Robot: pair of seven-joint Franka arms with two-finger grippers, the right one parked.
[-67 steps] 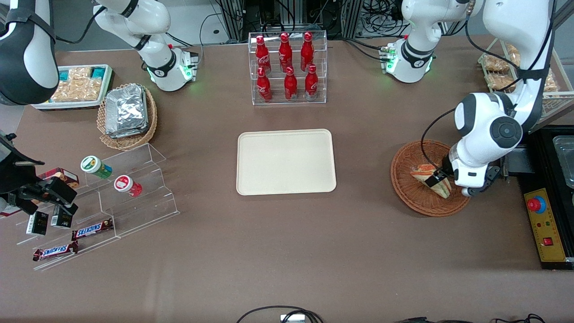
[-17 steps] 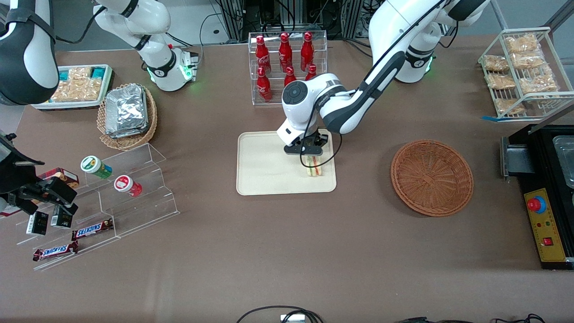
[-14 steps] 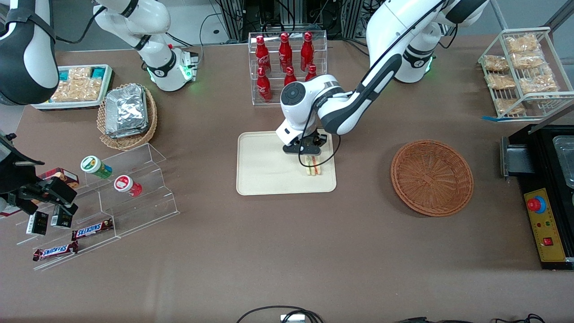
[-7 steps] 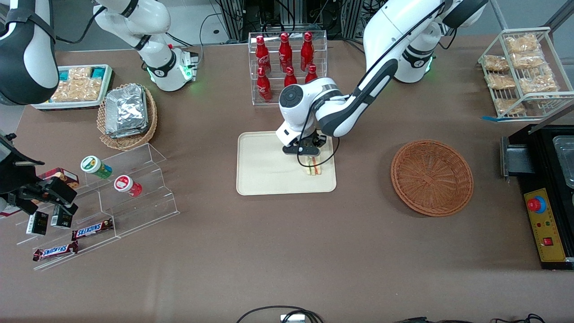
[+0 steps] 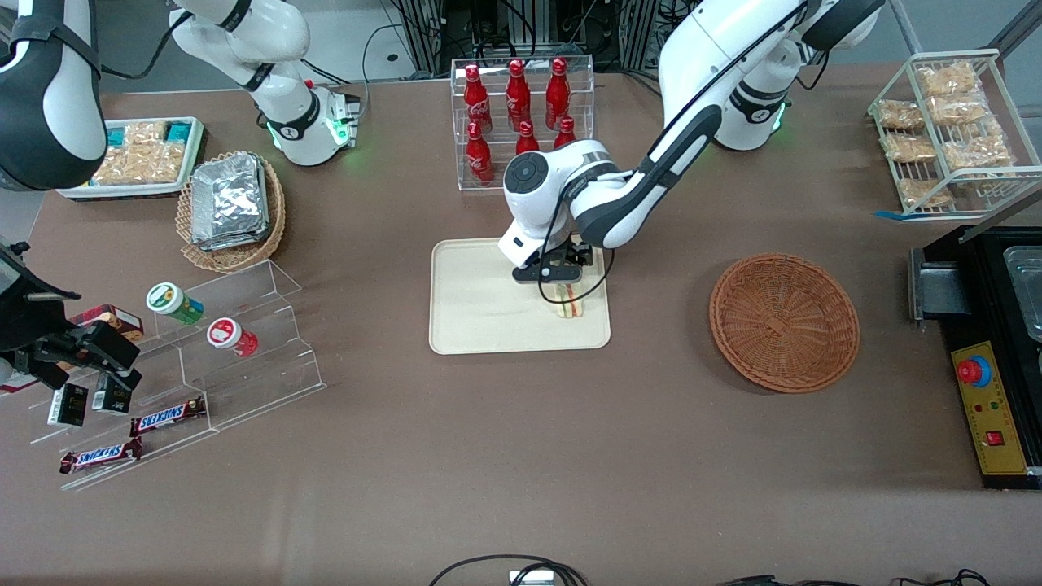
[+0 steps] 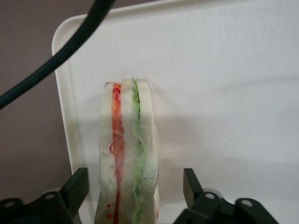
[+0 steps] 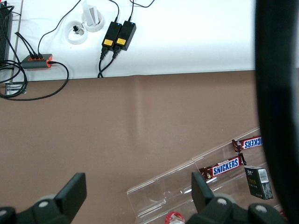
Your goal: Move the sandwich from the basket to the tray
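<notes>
My gripper (image 6: 135,196) hovered just above the sandwich (image 6: 127,154), fingers (image 6: 77,189) spread wide and clear of both bread faces; it stood on edge on the tray (image 5: 480,313), near the rim closest to the basket (image 5: 784,322).

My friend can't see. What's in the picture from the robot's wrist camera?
A wrapped sandwich stands on its edge on a cream tray, close to the tray's rim. The open gripper sits around it, one finger on each side, not touching.
</notes>
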